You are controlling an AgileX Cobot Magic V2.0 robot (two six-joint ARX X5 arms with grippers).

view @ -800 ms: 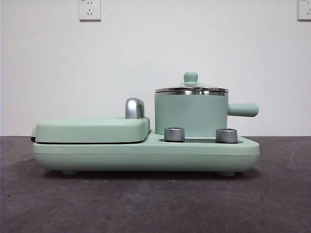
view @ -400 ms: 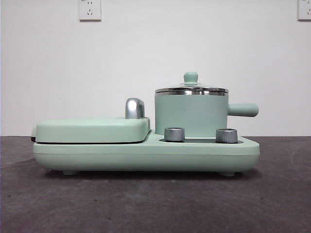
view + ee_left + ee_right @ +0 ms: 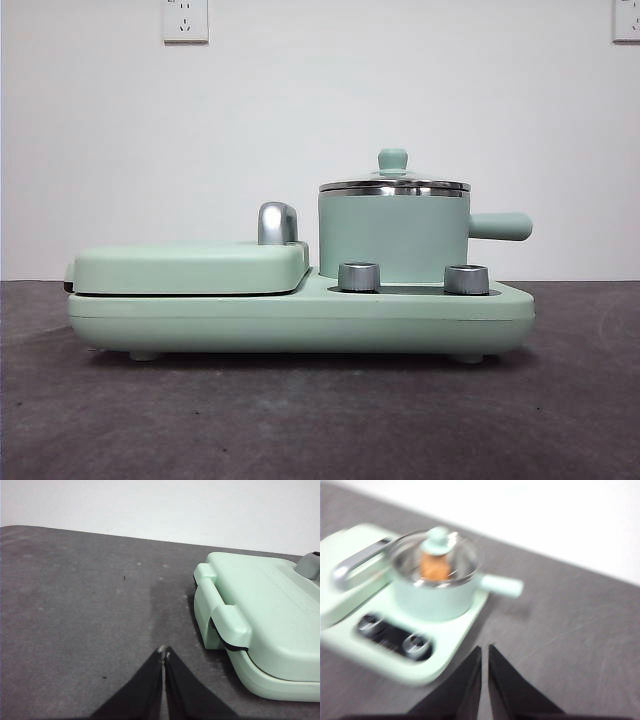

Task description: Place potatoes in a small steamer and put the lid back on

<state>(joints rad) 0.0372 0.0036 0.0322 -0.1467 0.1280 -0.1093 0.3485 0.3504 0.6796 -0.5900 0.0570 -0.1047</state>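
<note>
Front view: small steamer [image 3: 394, 238] upright on right half of mint cooker base [image 3: 300, 318], lid [image 3: 394, 183] seated on its steel rim, side handle pointing right, two silver dials [image 3: 359, 277] just in front, closed grill cover [image 3: 188, 267] on left half; no arm visible. Left wrist view: left gripper [image 3: 164, 652] above bare grey table [image 3: 85, 610], jaws pressed together, empty, grill cover's hinge end close by. Right wrist view (blurred): right gripper [image 3: 485, 650] above table off cooker's corner, jaws nearly touching, empty; potato [image 3: 434, 566] visible through glass lid, inside steamer.
</note>
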